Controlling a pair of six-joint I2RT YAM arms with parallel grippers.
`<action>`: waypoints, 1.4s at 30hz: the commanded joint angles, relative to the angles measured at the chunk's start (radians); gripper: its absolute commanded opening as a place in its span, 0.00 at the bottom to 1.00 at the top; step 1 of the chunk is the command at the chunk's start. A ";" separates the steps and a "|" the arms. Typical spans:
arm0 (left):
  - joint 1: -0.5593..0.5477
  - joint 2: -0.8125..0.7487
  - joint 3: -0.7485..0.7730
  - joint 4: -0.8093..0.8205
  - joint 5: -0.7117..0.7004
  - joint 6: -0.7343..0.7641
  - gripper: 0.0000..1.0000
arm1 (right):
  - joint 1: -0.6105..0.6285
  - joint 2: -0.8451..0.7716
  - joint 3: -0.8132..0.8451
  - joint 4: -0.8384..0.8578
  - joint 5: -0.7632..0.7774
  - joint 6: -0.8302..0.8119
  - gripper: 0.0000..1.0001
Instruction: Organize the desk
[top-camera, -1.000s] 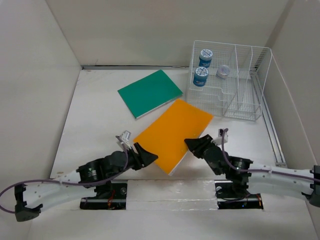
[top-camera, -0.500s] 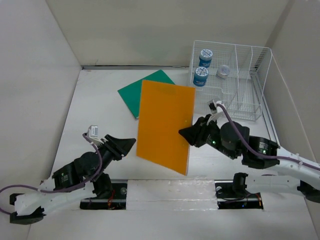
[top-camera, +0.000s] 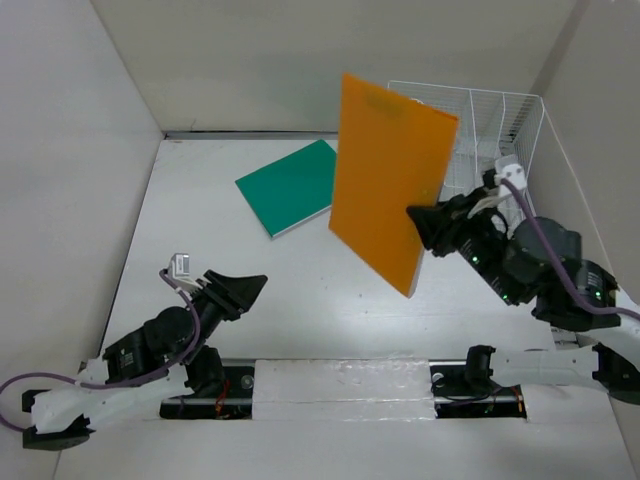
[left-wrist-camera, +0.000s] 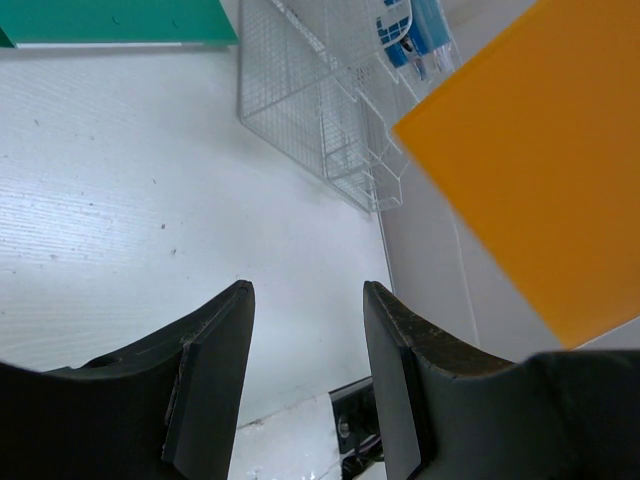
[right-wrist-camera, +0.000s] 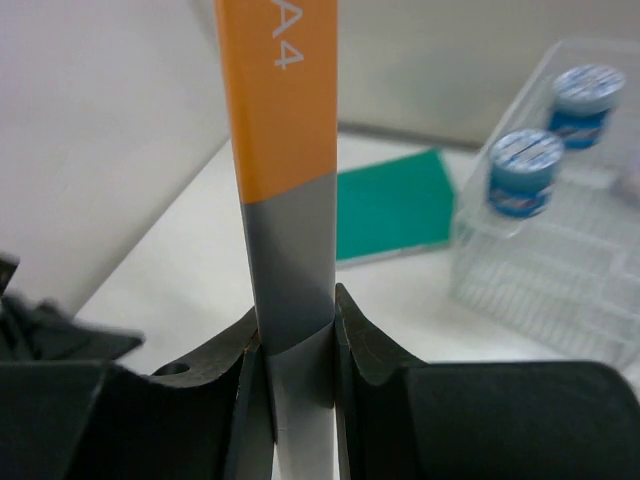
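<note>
My right gripper (top-camera: 425, 222) is shut on the edge of an orange A4 notebook (top-camera: 388, 172) and holds it upright, high above the white desk (top-camera: 250, 280), in front of the wire rack (top-camera: 500, 130). In the right wrist view the jaws clamp its spine (right-wrist-camera: 290, 290) from both sides. A green notebook (top-camera: 285, 185) lies flat on the desk at the back, also in the right wrist view (right-wrist-camera: 395, 205). My left gripper (top-camera: 245, 290) is open and empty, well above the near left desk; in its own view (left-wrist-camera: 305, 330) nothing is between the jaws.
The white wire-mesh rack stands at the back right and holds two blue jars (right-wrist-camera: 525, 170) (right-wrist-camera: 585, 95) with whitish lids. Off-white wall panels (top-camera: 70, 150) close in the desk on the left, back and right. A metal rail (top-camera: 545, 270) runs along the right edge.
My right gripper has lifted the orange notebook off the desk and carried it up and to the right, toward the rack. My left gripper drew back left.
</note>
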 joint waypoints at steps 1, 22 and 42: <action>0.003 0.004 -0.028 0.047 0.013 -0.005 0.44 | 0.004 -0.030 0.084 0.188 0.230 -0.172 0.00; 0.003 0.116 -0.178 0.291 0.151 0.039 0.41 | -0.596 0.168 0.135 0.858 0.318 -0.906 0.00; 0.003 0.249 -0.262 0.532 0.265 0.099 0.40 | -1.335 0.128 -0.192 0.781 -0.736 -0.349 0.00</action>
